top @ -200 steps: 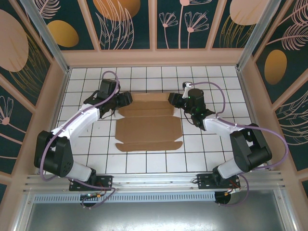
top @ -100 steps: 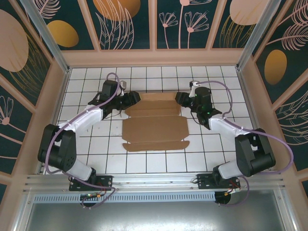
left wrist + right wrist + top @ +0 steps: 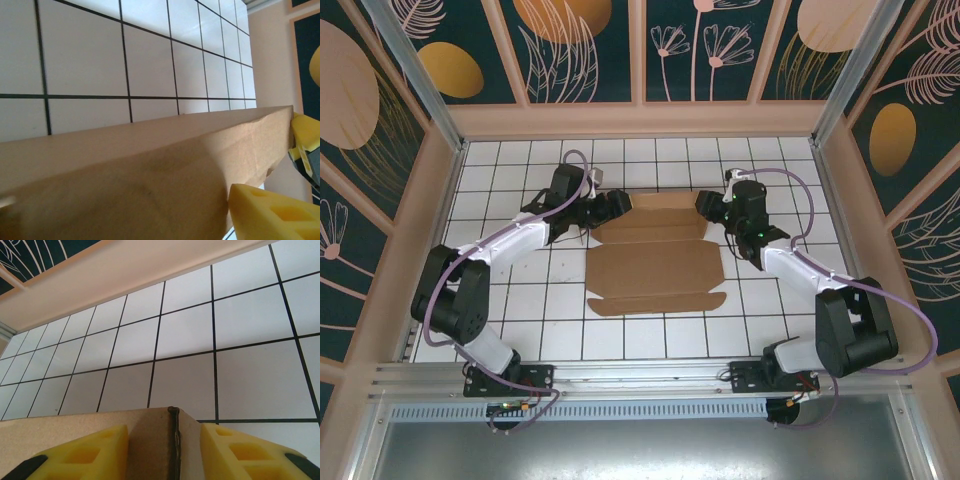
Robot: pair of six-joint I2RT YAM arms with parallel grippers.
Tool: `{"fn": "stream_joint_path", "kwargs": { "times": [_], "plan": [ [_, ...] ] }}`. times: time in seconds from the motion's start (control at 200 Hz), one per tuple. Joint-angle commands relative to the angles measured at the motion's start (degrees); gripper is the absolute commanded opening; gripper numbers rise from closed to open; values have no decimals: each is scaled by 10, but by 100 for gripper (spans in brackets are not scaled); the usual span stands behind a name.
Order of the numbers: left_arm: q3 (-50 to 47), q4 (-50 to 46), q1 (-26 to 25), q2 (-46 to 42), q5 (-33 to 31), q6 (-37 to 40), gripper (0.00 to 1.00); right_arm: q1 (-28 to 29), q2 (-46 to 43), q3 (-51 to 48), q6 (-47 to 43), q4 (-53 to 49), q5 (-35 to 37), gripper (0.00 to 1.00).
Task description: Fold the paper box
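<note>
The paper box (image 3: 655, 262) lay opened out as a brown die-cut cardboard sheet near the middle of the white tiled worktop (image 3: 520, 320), between the two arms. Its long near flap (image 3: 656, 302) rested flat toward the arm bases. Its far flap (image 3: 655, 212) ran across between the two tools.

The left tool (image 3: 616, 205) sat at the left end of that far flap. In the left wrist view its yellow fingers (image 3: 272, 215) stood apart, with the end corner of the cardboard (image 3: 150, 170) reaching in between them; I could not tell whether either one pressed on it.

The right tool (image 3: 706, 206) sat at the right end of the same flap. In the right wrist view its yellow fingers (image 3: 85, 452) were only a little apart, and a folded corner of the cardboard (image 3: 160, 440) stood upright between them, close beside both.
</note>
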Motion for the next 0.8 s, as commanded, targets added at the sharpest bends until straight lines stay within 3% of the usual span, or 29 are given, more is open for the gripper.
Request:
{"fn": "stream_joint_path", "kwargs": {
  "times": [0.0,0.205,0.41,0.535,0.62,0.681,0.796],
  "plan": [
    [-10,-47,2,-79,-35,59,73,0,-9,-13,0,-32,25,42],
    [-38,-116,2,-161,-40,118,74,8,-12,-17,-3,-34,37,42],
    [-75,-135,15,-267,-197,132,66,15,-6,-24,-1,-26,36,41],
    [-96,-141,30,-285,-304,155,60,26,-2,-24,-4,-26,43,42],
    [-127,-133,37,-295,-384,176,64,30,0,-22,-6,-29,46,41],
    [-155,-119,45,-306,-404,192,65,31,0,-23,-6,-28,48,42],
    [-215,-79,56,-330,-383,215,62,31,-3,-28,-5,-27,49,41]
  ]
}}
